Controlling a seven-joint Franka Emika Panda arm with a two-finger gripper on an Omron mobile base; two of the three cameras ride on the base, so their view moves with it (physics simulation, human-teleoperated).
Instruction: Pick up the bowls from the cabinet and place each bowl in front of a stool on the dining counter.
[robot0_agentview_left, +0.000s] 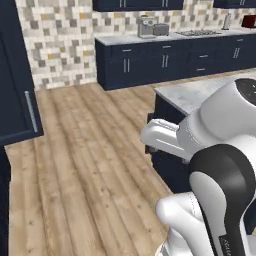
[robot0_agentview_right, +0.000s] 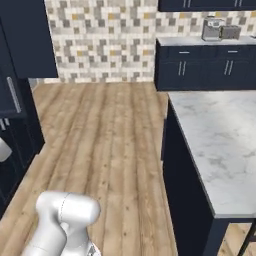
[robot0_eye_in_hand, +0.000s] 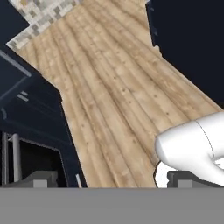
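Open claw (robot0_eye_in_hand: 109, 177) beside cabinet (robot0_eye_in_hand: 30, 118)

No text, label, brand or number is showing legibly in any of the three views. In the left base view, at the bottom right of the frame, faint pale marks are sitting on the dark band of the arm (robot0_agentview_left: 227, 200); they may be lettering, but they are too small and cut off to read.
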